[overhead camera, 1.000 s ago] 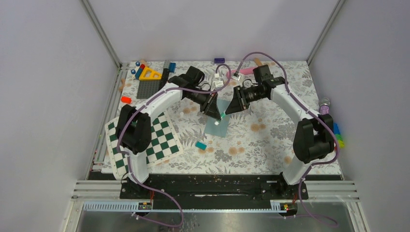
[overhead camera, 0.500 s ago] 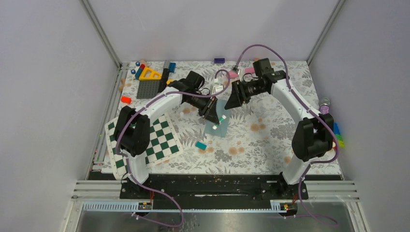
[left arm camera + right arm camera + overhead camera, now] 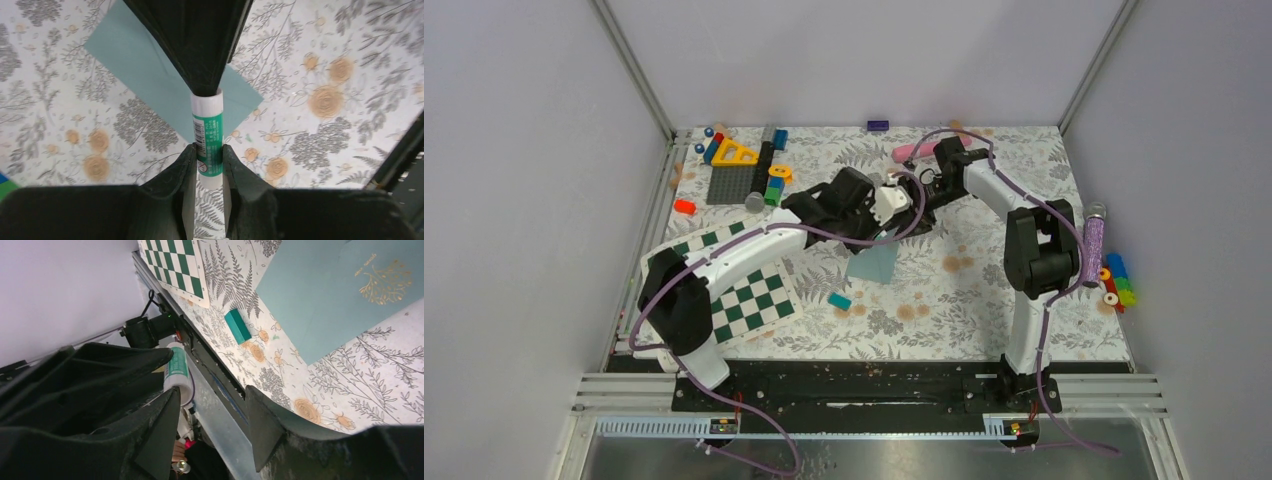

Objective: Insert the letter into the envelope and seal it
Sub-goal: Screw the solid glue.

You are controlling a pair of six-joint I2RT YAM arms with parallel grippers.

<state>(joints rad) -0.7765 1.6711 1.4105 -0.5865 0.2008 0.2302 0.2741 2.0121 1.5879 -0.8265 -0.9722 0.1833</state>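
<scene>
The desk [image 3: 984, 300] wears a cloth printed with grey ferns and tan flowers, and pale lilac walls [image 3: 844, 60] with metal posts close it on three sides.

At the far left corner you have a grey building plate [image 3: 729, 183] and a yellow triangle [image 3: 736, 153] among small toys. Toward the near left corner the green-white checkerboard [image 3: 769, 300] lies flat, partly under your left arm.

In the middle of the desk lies the envelope [image 3: 874, 265] - flat on the cloth, turned at an angle to the desk edges. The right wrist view shows a gold ornament printed on it. A small teal block [image 3: 839, 300] sits near it, toward the near edge, not touching.

Your left gripper [image 3: 208, 149] hangs over the envelope's far side with its fingers clamped on a glue stick [image 3: 207, 132], a white tube with a green label. The stick's far end meets a dark wedge-shaped part, and from these views you cannot tell for sure what that part is.

Your right gripper [image 3: 211, 390] is just beside the left one. Its fingers stand well apart with nothing held between them, and one fingertip is close to the end of the stick.

Behind the grippers, toward the far edge, lies a pink object [image 3: 904, 153]. At the right edge lie a purple glitter tube [image 3: 1092, 232] and a few coloured blocks [image 3: 1116, 283].
</scene>
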